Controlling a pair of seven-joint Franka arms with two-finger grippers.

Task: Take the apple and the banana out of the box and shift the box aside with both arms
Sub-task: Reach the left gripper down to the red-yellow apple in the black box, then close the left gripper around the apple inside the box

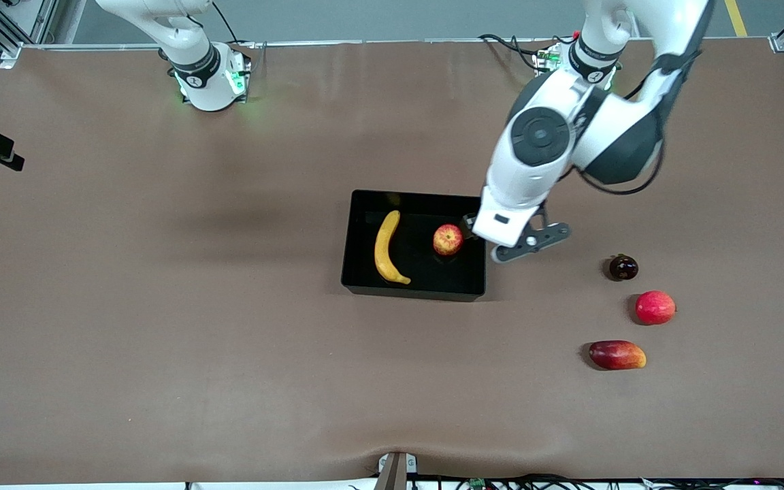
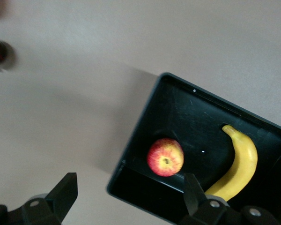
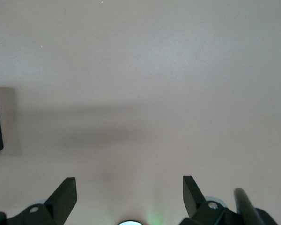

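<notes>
I find the shallow rectangular glossy black plastic bin (image 1: 414, 245) at mid-surface, open-topped. Inside it lie the long curved yellow banana (image 1: 388, 248), toward the right arm's end, and the small round apple, red streaked with yellow (image 1: 447, 239), toward the left arm's end. The two fruits are apart; the apple's stem pit faces up in the left wrist view (image 2: 165, 157).

The left tool (image 2: 129, 193) hangs over the bin's wall at the left arm's end, fingers spread wide, holding nothing. The right tool (image 3: 129, 192) is likewise spread and unloaded, over bare surface near its base; that arm waits.

The surface (image 1: 160, 306) is a brown mat, rippled at the edge nearest the front camera. Toward the left arm's end from the bin lie a small dark round fruit (image 1: 623, 267), a plain red round fruit (image 1: 655, 307) and an oblong dark-red-and-orange mango (image 1: 616, 354), each nearer the front camera than the last.

In the front view the left arm's body covers the bin's corner.
</notes>
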